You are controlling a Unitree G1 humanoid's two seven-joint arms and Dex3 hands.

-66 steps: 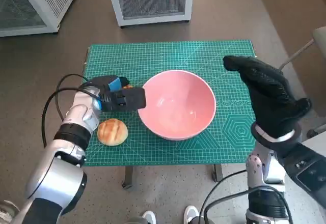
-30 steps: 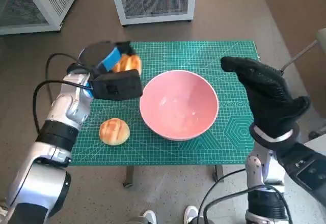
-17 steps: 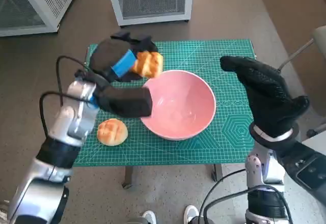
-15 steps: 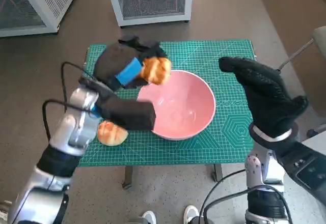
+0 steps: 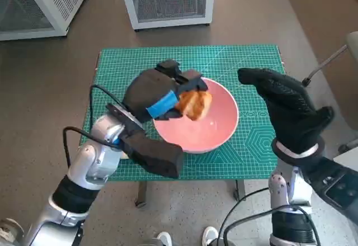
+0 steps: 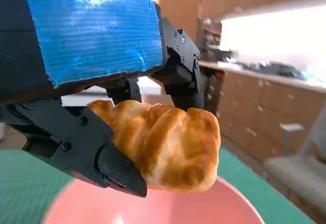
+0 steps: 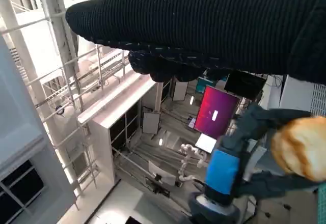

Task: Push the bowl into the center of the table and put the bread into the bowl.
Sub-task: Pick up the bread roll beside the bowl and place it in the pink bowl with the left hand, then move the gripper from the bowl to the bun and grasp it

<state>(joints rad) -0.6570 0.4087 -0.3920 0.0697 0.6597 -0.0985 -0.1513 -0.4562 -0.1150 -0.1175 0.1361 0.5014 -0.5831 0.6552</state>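
The pink bowl (image 5: 215, 128) stands near the middle of the green mat (image 5: 251, 61). My left hand (image 5: 159, 95) grips a golden, ridged piece of bread (image 5: 194, 105) and holds it in the air over the bowl's left half. In the left wrist view the bread (image 6: 163, 147) sits between the black fingers (image 6: 117, 168), with the bowl's pink rim (image 6: 234, 208) below it. My gloved right hand (image 5: 285, 109) hovers beside the bowl's right edge, fingers extended, holding nothing. The right wrist view shows the glove (image 7: 204, 25) and, beyond it, the bread (image 7: 300, 147). My left forearm hides the table's front left.
Two white grilled cabinets (image 5: 168, 0) (image 5: 39, 5) stand on the floor behind the table. A metal rod (image 5: 324, 61) slants in at the right edge. A person's shoes (image 5: 165, 239) show below the table's front edge.
My left hand lifted the bread from the table's back left and carried it right, over the bowl. My forearm now covers the round bun at front left. The right hand barely moved.
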